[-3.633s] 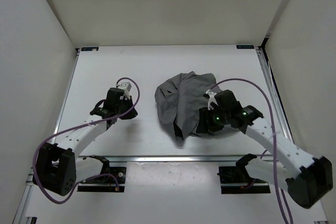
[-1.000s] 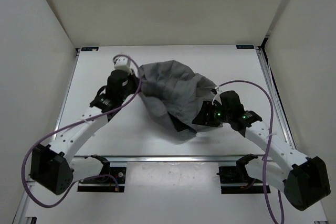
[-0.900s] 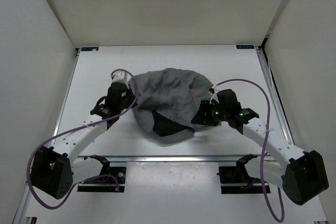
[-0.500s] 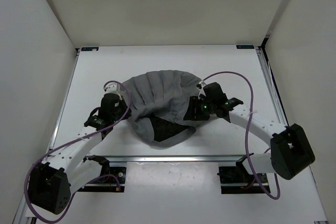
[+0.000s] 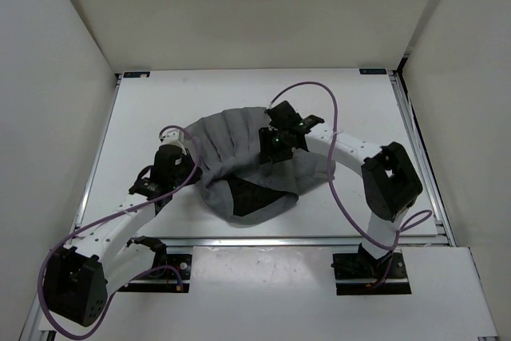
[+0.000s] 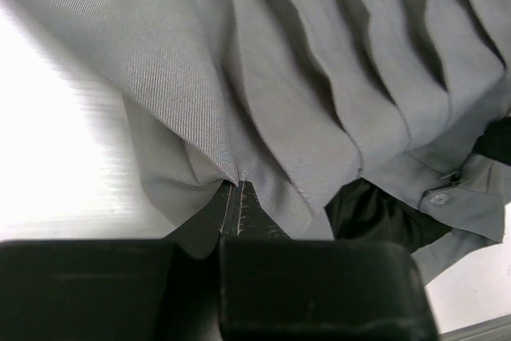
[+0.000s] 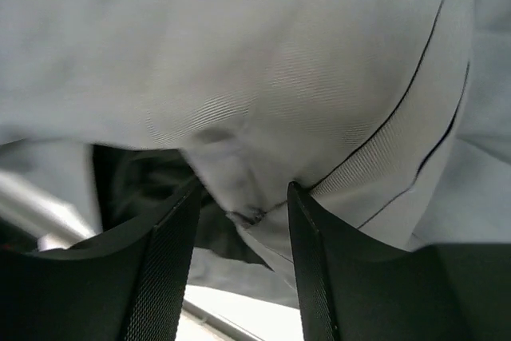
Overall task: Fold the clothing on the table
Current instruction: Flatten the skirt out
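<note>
Right arm (image 5: 351, 149) bends leftward over the clothing (image 5: 227, 145).

A white left wall (image 5: 48, 117) stands well outside the left fingers (image 6: 200, 233), a right wall (image 5: 471, 117) well outside the right fingers (image 7: 164, 261). A back wall (image 5: 255, 13) rises well beyond both pairs, on the far side.
</note>
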